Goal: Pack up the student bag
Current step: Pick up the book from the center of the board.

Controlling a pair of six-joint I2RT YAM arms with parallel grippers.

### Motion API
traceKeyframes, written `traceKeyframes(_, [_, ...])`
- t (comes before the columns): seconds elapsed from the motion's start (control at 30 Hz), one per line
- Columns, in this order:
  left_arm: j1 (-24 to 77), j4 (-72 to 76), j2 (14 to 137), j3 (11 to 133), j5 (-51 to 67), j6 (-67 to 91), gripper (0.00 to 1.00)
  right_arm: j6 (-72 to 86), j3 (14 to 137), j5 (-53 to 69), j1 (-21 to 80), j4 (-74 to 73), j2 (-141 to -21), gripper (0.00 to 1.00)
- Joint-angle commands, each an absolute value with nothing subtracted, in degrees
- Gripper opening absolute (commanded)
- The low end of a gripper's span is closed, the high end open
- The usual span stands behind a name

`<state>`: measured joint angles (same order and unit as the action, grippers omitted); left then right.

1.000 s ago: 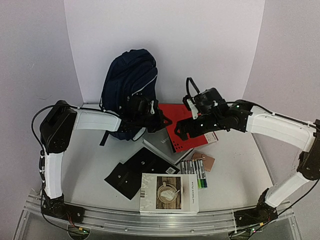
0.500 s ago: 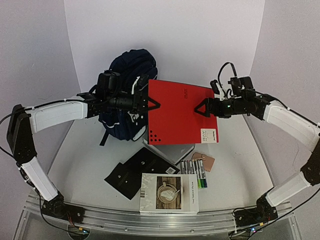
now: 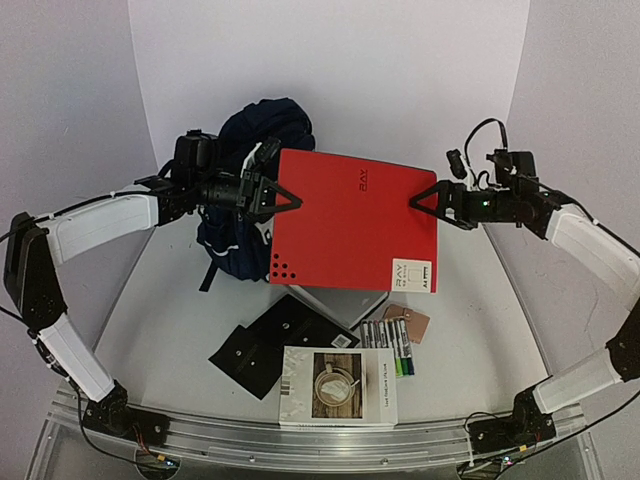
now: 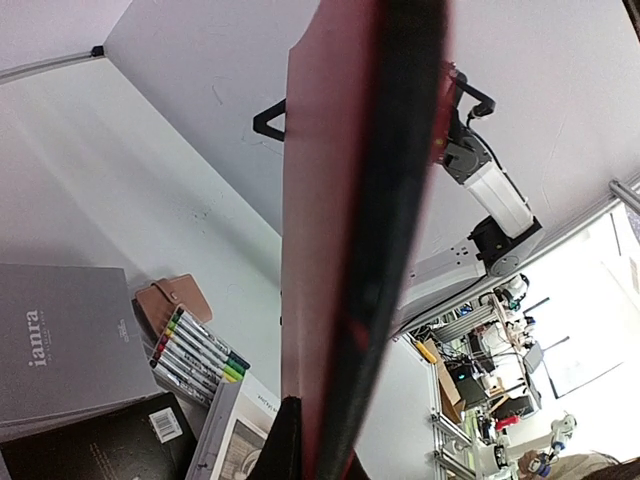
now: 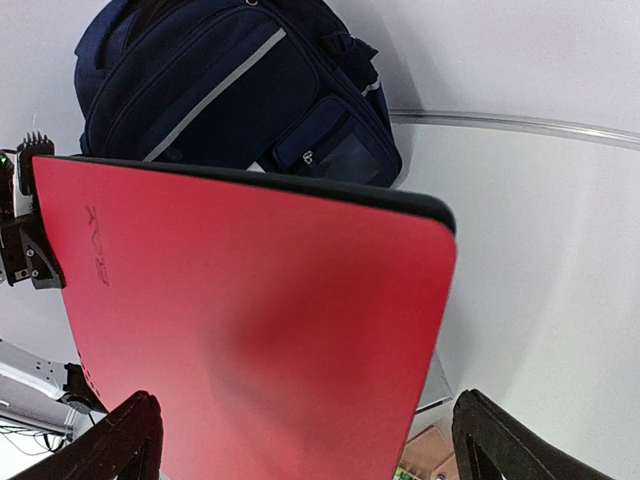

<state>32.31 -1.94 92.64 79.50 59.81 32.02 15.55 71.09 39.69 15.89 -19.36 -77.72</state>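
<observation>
A large red book hangs in the air, tilted, in front of the student bag. My left gripper is shut on the book's left edge; in the left wrist view the book runs edge-on out of my gripper. My right gripper stands open at the book's right edge. Its black fingers sit wide apart, with the red cover filling the space in front of my gripper. The navy bag stands upright against the back wall.
On the table below lie a grey book, a set of markers, a brown wallet, a black pouch and a white book with a cup picture.
The red book has come up off the table into the air, then shifted a little left and higher. Both arms have risen and spread apart with it.
</observation>
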Motion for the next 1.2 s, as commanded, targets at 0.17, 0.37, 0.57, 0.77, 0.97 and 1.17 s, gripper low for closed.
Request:
traceKeyframes(0.17, [31.0, 7.2, 87.1, 83.4, 67.0, 35.9, 0.0, 16.8, 70.3, 55.2, 15.7, -16.2, -75.9, 0.84])
traceKeyframes(0.37, [31.0, 16.3, 89.3, 83.7, 69.0, 42.2, 0.0, 20.0, 70.0, 62.3, 15.8, -12.1, -73.7, 0.56])
traceKeyframes(0.57, [30.6, 3.0, 89.3, 86.5, 62.4, 34.2, 0.0, 26.5, 68.6, 60.2, 15.8, -6.1, -71.3, 0.06])
traceKeyframes(0.77, [28.9, -16.6, 90.3, 94.3, 50.0, 25.6, 0.31, 27.7, 70.4, 50.6, 15.8, -6.1, -67.9, 0.0])
traceKeyframes(0.97, [27.8, -29.0, 88.9, 101.7, 40.8, 18.9, 0.84, 27.6, 71.7, 42.5, 15.8, -6.5, -65.0, 0.0])
traceKeyframes(1.17, [24.9, -35.4, 86.0, 105.2, 33.4, 17.6, 1.0, 27.9, 72.6, 39.8, 15.8, -6.5, -64.6, 0.0])
